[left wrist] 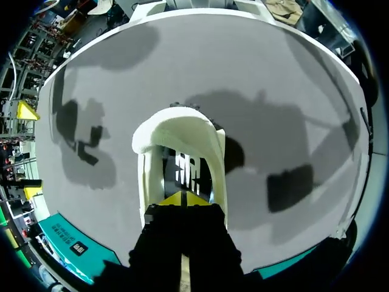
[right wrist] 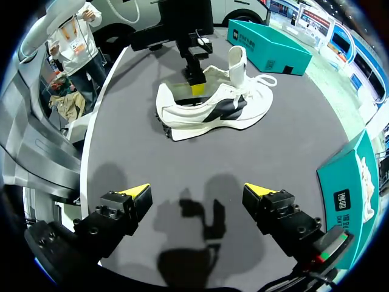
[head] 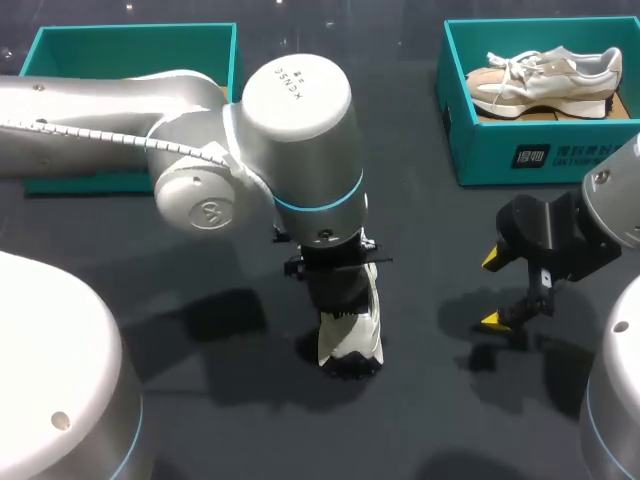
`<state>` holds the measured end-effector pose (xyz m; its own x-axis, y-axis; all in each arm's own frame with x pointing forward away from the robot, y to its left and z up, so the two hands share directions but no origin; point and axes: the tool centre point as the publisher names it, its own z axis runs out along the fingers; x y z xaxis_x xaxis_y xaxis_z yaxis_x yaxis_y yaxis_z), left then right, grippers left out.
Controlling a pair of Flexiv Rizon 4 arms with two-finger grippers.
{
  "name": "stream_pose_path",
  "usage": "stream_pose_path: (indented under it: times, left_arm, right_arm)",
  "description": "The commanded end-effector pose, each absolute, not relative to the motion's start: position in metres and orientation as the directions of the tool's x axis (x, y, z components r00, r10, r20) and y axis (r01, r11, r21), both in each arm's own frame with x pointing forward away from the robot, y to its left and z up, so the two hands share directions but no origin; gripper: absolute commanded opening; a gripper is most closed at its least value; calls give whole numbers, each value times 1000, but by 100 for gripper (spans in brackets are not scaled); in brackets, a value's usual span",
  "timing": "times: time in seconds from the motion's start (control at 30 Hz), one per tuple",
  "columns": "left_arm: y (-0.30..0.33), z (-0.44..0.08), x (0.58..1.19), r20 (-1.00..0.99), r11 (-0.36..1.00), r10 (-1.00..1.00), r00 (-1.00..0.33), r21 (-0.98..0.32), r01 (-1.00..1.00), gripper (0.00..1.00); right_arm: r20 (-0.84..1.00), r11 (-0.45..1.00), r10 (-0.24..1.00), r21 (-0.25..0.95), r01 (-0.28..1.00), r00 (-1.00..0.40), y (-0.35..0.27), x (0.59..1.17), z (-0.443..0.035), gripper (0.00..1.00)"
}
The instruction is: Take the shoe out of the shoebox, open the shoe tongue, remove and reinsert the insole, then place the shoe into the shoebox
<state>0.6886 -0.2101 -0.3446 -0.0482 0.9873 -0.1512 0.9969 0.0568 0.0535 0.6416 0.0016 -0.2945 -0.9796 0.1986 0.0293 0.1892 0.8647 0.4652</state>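
The shoe [head: 350,330], white with a black side mark, stands on its sole in the middle of the table [head: 150,260], outside both boxes. The left arm comes in from the left and its wrist hangs straight over the shoe, hiding most of it in the head view. The left hand [left wrist: 182,198] points down into the shoe's opening. In its own wrist view the yellow tips lie together just inside the heel collar, over the dark lining. Whether they pinch anything between them cannot be told. From the right wrist view the same hand [right wrist: 197,89] enters the shoe [right wrist: 206,112] from above, behind the tongue [right wrist: 237,61], which stands upright. The laces [right wrist: 262,79] lie loose beside the tongue. The right hand [head: 495,290] is over bare table to the right of the shoe and apart from it. Its fingers are spread wide with nothing between them, as its own view shows [right wrist: 196,190]. The right box [head: 520,150], teal, sits at the far right of the table and holds a second, pale shoe [head: 545,80] lying on its side. The left box [head: 130,45], also teal, sits at the far left, partly behind the left arm. What it holds cannot be seen.
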Motion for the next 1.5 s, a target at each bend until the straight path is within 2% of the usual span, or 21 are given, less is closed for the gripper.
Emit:
stream_pose_path:
  times: [0.03, 0.07, 0.1, 0.37, 0.53, 0.63, 0.67, 1.5]
  left_arm:
    - [-218, -350, 695, -127, 79, 989, -70, 66, 995, 20]
    - [-217, -350, 696, -128, 81, 989, -73, 62, 995, 29]
    - [-217, -350, 698, -127, 88, 989, -80, 62, 994, 34]
    - [-216, -353, 710, -106, 112, 989, -105, 57, 992, 37]
    - [-214, -352, 713, -98, 114, 989, -109, 49, 992, 49]
    - [-212, -349, 712, -92, 103, 991, -99, 39, 994, 84]
    - [-212, -348, 711, -92, 97, 991, -93, 36, 995, 100]
    - [-211, -338, 728, -109, 48, 992, -59, -105, 993, 100]
  right_arm:
    - [26, 865, 200, 464, 189, -979, 2, 640, -295, 100]
    - [26, 865, 200, 464, 189, -979, 2, 640, -295, 100]
    - [26, 865, 200, 464, 189, -979, 2, 640, -295, 100]
    - [26, 865, 200, 464, 189, -979, 2, 640, -295, 100]
    - [26, 865, 200, 464, 189, -979, 2, 640, -295, 100]
    - [26, 865, 200, 464, 189, -979, 2, 640, -295, 100]
    - [26, 865, 200, 464, 189, -979, 2, 640, -295, 100]
    - [26, 865, 200, 464, 189, -979, 2, 640, -295, 100]
